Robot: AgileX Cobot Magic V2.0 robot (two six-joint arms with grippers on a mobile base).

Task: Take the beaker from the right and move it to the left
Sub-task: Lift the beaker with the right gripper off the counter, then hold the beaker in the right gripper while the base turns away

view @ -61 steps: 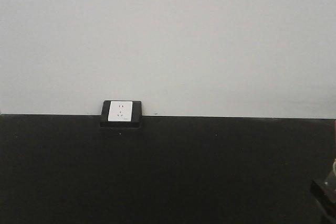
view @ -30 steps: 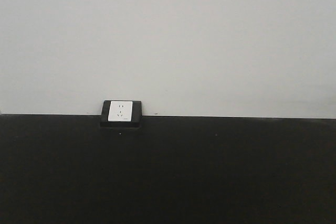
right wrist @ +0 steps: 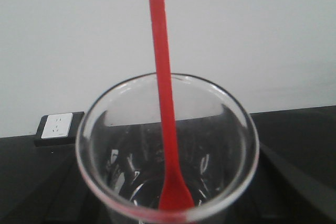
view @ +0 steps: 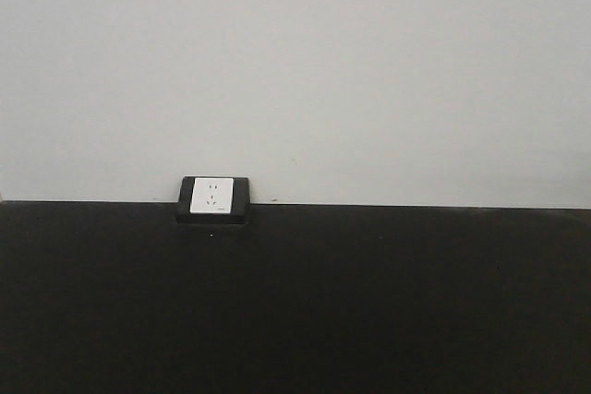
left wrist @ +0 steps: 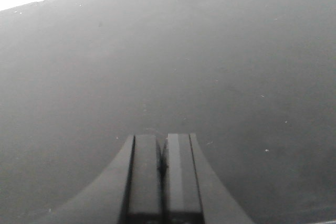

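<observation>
On my right wrist feed the beaker point(right wrist: 123, 161) fills the near field, upright, with its clear rim open toward the lens. 1 red stirrer point(right wrist: 164, 103) stands in it, its flat end low inside the glass and its shaft rising out past the top of the frame. The right gripper point(right wrist: 169, 153) has the beaker pinched. Its 2 dark fingers point(right wrist: 296, 179) run along either side and meet the glass wall, so the beaker sits between them. I cannot tell from this feed whether the base touches the table point(right wrist: 307, 124). Beyond the beaker, off to the left, the socket point(right wrist: 56, 125) lies at the table's back edge, against the wall point(right wrist: 252, 35).

On my left wrist feed the left gripper point(left wrist: 161, 141) hangs over the black table point(left wrist: 236, 77), its 2 fingers point(left wrist: 144, 177) pressed together along their length. The dark surface stretches away to a bright strip at the top left.

On the front feed the table point(view: 369, 302) spans the lower part. The socket point(view: 213, 197), a white plate in a black frame, sits left of centre at the back edge. The pale wall point(view: 295, 62) rises behind it.
</observation>
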